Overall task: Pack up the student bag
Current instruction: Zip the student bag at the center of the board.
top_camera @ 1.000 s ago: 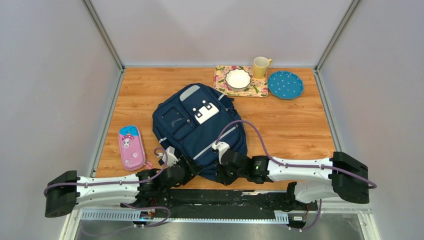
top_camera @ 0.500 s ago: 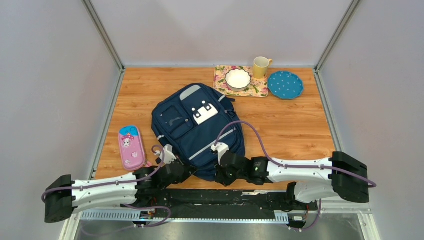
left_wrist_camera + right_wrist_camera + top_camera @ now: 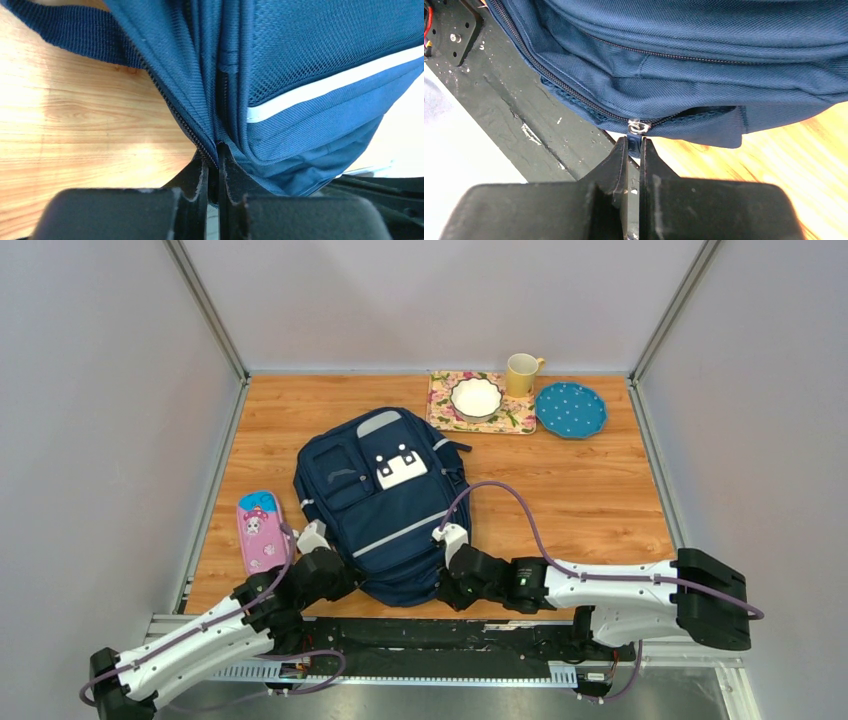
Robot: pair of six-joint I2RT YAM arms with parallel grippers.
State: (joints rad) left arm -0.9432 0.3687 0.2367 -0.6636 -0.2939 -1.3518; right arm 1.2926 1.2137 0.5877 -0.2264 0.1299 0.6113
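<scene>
The navy student bag (image 3: pixel 385 505) lies front-up in the middle of the wooden table, its white patch facing up. My left gripper (image 3: pixel 340 575) sits at the bag's near left edge, shut on a fold of the bag's fabric (image 3: pixel 216 142) beside the zipper teeth (image 3: pixel 187 131). At the near right edge, my right gripper (image 3: pixel 452 585) is shut on the blue zipper pull (image 3: pixel 634 145) hanging from the silver slider (image 3: pixel 638 127). The bag's near edge stops just short of the table's front.
A pink pencil case (image 3: pixel 262 530) lies left of the bag. At the back stand a floral mat (image 3: pixel 440 405) with a white bowl (image 3: pixel 475 397), a yellow mug (image 3: pixel 521 373) and a blue dotted plate (image 3: pixel 571 410). The black base rail (image 3: pixel 440 635) runs along the near edge.
My left gripper has shut on the bag's edge and its arm has swung back to the left. The bag has shifted left and turned a little. The right gripper stays shut on the pull.
</scene>
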